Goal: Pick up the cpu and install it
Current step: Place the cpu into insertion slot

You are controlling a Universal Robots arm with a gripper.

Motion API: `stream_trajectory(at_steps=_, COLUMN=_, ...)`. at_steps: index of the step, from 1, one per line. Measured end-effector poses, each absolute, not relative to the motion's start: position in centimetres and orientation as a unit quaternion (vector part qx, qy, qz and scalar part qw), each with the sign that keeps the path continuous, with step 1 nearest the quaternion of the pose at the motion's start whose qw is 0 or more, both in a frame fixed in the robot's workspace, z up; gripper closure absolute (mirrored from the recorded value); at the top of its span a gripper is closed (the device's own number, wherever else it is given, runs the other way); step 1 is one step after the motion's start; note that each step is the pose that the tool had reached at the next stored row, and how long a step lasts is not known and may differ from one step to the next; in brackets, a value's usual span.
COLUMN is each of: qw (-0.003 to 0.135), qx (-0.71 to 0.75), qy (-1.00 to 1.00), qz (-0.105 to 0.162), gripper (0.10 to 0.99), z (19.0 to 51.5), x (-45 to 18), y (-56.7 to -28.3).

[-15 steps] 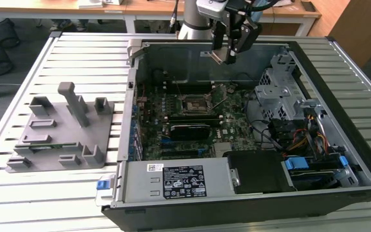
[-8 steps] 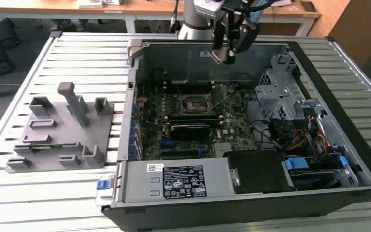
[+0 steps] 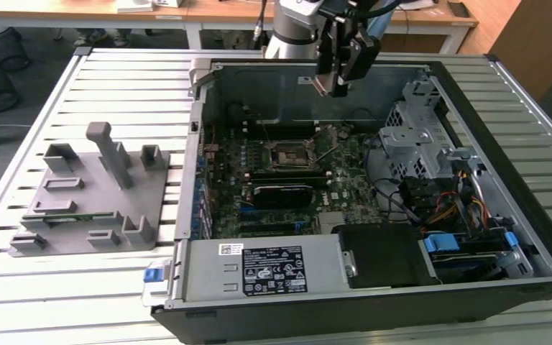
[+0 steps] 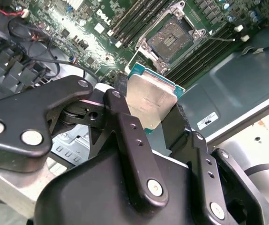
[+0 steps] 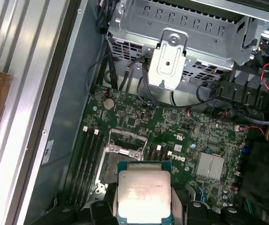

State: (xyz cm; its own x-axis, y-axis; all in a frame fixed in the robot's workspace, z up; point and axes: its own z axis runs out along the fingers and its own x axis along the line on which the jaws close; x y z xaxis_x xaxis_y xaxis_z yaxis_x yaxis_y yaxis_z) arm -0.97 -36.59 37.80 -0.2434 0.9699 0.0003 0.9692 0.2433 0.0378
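The cpu (image 4: 151, 99), a flat square chip with a silver-grey metal top and a thin green rim, sits clamped between the black fingers (image 4: 118, 110) of my gripper (image 4: 148, 111). In the first wrist view the cpu (image 5: 144, 194) hangs well above and to one side of the open motherboard socket (image 5: 120, 157), apart from it. The exterior view has my gripper (image 3: 338, 88) high above the open computer case, over its far wall, with the socket (image 3: 284, 154) below on the green motherboard. In the second wrist view the socket (image 4: 174, 40) lies open with its metal frame lifted.
A grey fixture plate (image 3: 94, 194) with upright blocks lies on the slatted table at the exterior view's left. Inside the case are a metal drive cage (image 3: 415, 129), bundled cables (image 3: 439, 201) and a power supply (image 3: 267, 269). The case walls (image 3: 199, 144) ring the motherboard.
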Motion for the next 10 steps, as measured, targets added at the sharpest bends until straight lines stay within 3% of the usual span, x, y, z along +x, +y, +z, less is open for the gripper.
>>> stream_trajectory(at_steps=10, qw=0.018, qx=0.639, qy=0.769, qz=0.008, gripper=0.545, z=36.4, x=-1.9, y=-35.7)
